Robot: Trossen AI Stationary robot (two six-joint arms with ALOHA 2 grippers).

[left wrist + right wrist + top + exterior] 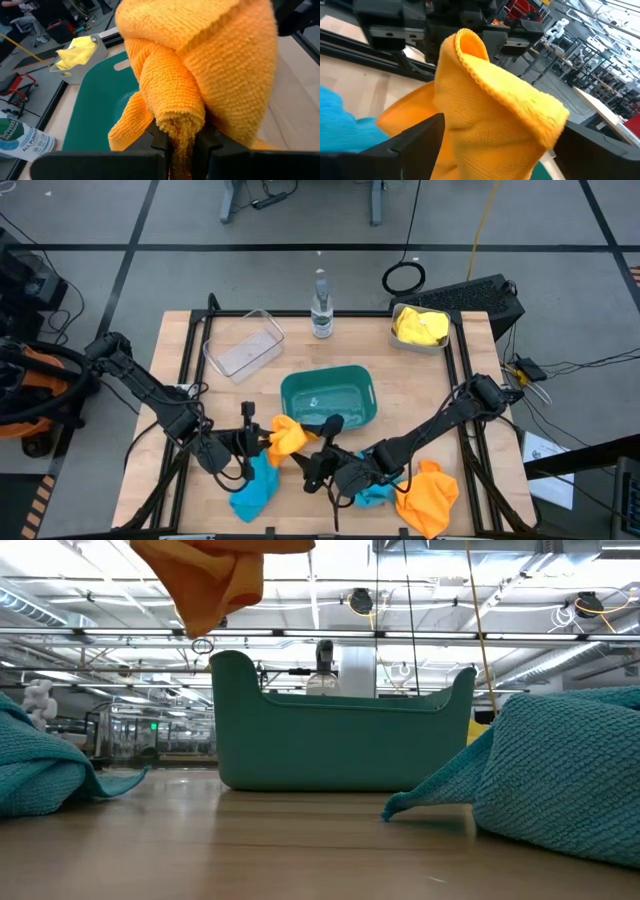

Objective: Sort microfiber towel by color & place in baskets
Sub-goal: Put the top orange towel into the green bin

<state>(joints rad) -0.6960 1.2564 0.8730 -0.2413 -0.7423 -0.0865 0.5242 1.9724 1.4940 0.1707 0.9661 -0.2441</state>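
Note:
An orange towel [287,435] hangs in the air near the table's front, just before the teal basket [328,398]. My left gripper [265,442] is shut on it from the left. My right gripper [320,450] stands open at the towel's right side, one finger on either side of the towel [490,100]. The clear basket [243,345] stands at the far left. The pale grey basket [420,328] at the far right holds a yellow towel [418,326]. Two blue towels [255,490] [378,492] and a second orange towel [428,498] lie along the near edge. My left gripper pinches a bunched, gathered part of the orange towel [181,135] between its two fingers [160,145], several layers thick. The fingers come nearly level from the table's left. The towel bulges out beyond them and hangs clear of the table [215,580]. My right gripper has its fingers [420,137] spread wide around the towel's other side. Whether they touch the cloth I cannot tell.
A clear bottle [320,305] stands at the far edge behind the teal basket. A dark frame rail [190,370] runs along each side of the wooden table. Bare wood lies between the clear basket and the teal one.

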